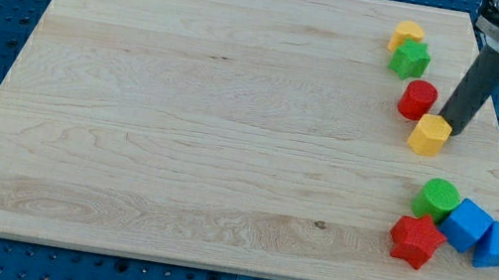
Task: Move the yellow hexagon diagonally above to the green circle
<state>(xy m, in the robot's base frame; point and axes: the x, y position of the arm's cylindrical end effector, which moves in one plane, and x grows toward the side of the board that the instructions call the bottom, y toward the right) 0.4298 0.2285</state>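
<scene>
A pale wooden board (233, 117) lay on a blue perforated table. Near its right edge, my tip (454, 126) touched the upper right side of the yellow hexagon (429, 134) (the rod has no jaws, so nothing was clamped). A red cylinder (418, 99) sat just beside the hexagon, up and left. The green circle (437, 199) sat below, well apart, touching a red star (415, 240) and a blue cube (466, 224), with a blue triangle (498, 247) beyond. Near the top sat a green star (410, 59) and another yellow block (407, 33).
</scene>
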